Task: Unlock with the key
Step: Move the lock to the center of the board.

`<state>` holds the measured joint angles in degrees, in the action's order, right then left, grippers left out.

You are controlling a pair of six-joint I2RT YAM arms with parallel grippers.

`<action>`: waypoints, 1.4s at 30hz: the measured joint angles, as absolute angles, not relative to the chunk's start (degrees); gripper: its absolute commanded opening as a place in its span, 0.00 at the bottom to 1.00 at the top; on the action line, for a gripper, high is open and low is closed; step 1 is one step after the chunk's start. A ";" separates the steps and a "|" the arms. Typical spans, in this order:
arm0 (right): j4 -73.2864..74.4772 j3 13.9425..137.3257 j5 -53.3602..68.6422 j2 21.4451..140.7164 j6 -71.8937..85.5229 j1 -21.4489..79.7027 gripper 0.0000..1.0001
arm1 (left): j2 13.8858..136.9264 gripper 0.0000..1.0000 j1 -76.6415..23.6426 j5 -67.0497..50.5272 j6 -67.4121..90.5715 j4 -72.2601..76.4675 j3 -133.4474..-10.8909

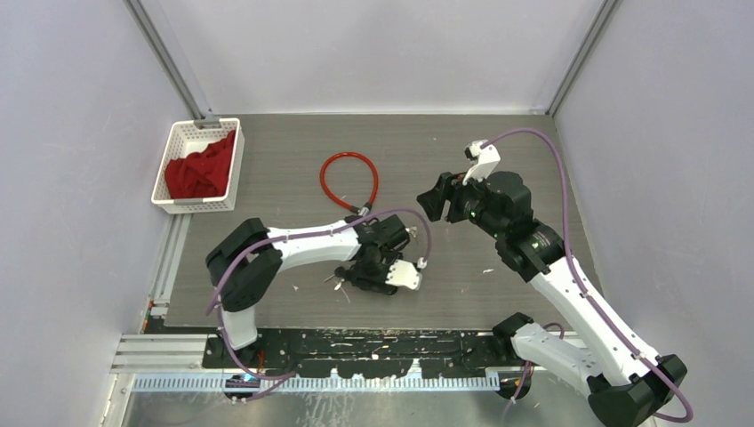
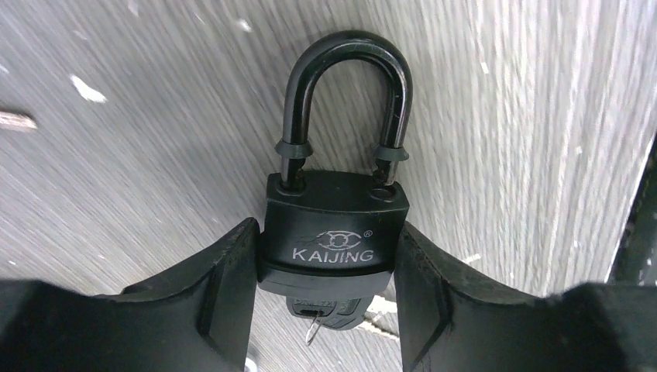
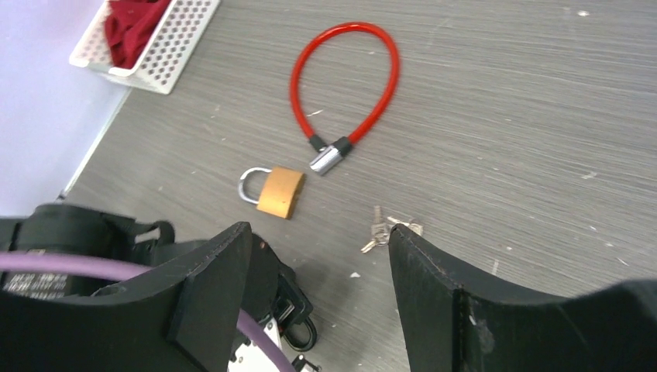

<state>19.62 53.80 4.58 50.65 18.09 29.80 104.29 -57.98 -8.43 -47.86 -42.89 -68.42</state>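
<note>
Left jaws clamp black padlock [image 2: 333,225] while right jaws gape toward brass padlock [image 3: 279,191].

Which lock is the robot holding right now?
The black padlock, clamped in the left gripper. The gold padlock and the red cable lock lie loose on the table, untouched.

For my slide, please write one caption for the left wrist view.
Left gripper grips a black KAIJING padlock by its body, key inserted below, grey table behind.
</note>
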 measured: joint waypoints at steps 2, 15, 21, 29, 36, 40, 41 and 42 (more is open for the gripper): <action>20.18 53.87 3.46 51.05 18.06 28.56 0.70 | 106.10 0.44 -58.76 -8.14 -46.50 -42.70 -70.78; 22.46 59.48 -0.45 55.99 18.37 18.90 0.80 | 106.41 0.99 -61.34 -6.52 -40.91 -39.66 -72.42; 22.24 60.97 -1.43 61.01 19.42 15.62 0.75 | 95.92 1.00 -56.58 -5.93 -39.31 -42.85 -70.85; 19.09 57.78 -0.73 68.14 20.32 17.47 0.73 | 84.38 0.99 -43.44 -6.50 -34.72 -45.15 -74.02; 15.07 54.48 -1.98 79.94 20.05 26.26 0.64 | 77.58 0.99 -22.72 -6.57 -25.10 -39.31 -74.24; 12.36 52.31 -2.57 85.73 19.90 26.61 0.57 | 77.23 0.99 -20.01 -2.94 -20.91 -36.32 -73.65; 11.84 52.18 -2.72 87.18 19.77 26.68 0.56 | 77.23 0.99 -19.38 -2.59 -19.92 -35.90 -73.36; 11.35 52.16 -2.98 88.53 19.68 26.74 0.55 | 77.23 0.99 -18.79 -2.55 -19.51 -35.79 -73.19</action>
